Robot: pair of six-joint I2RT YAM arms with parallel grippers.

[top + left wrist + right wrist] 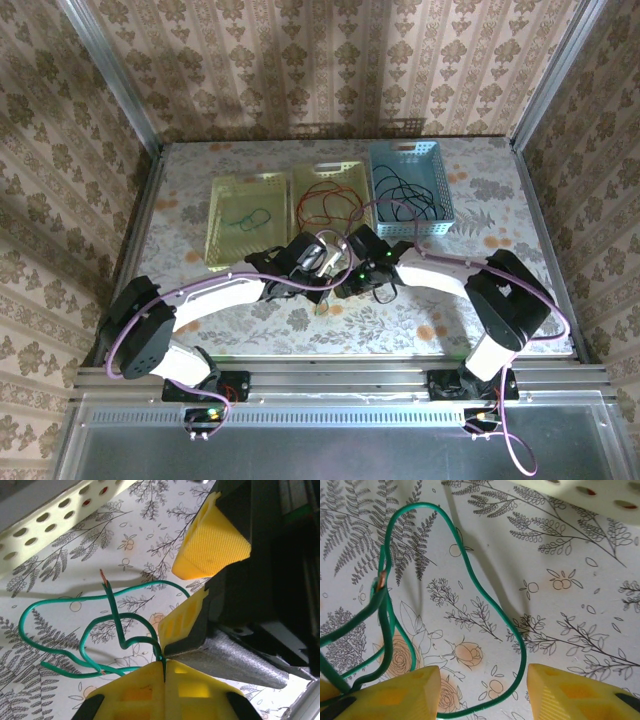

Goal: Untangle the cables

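Note:
A dark green cable (150, 583) lies in loose loops on the flowered table, bare copper at its ends. My left gripper (164, 661) is shut on one strand of it, pinched between the yellow fingertips. My right gripper (482, 685) is open, its yellow fingers (210, 542) set apart right next to the left one. A loop of the green cable (524, 655) runs between them without being pinched. In the top view both grippers meet mid-table, left (322, 262) and right (358, 268). Other cables lie in the containers: green (247, 215), red (330, 200), black (405, 195).
Two pale yellow trays (222, 245) (300, 180) and a blue basket (440, 180) stand side by side behind the grippers. A perforated tray wall (45, 520) is close to the left wrist. Wallpapered walls close in the table's back and sides.

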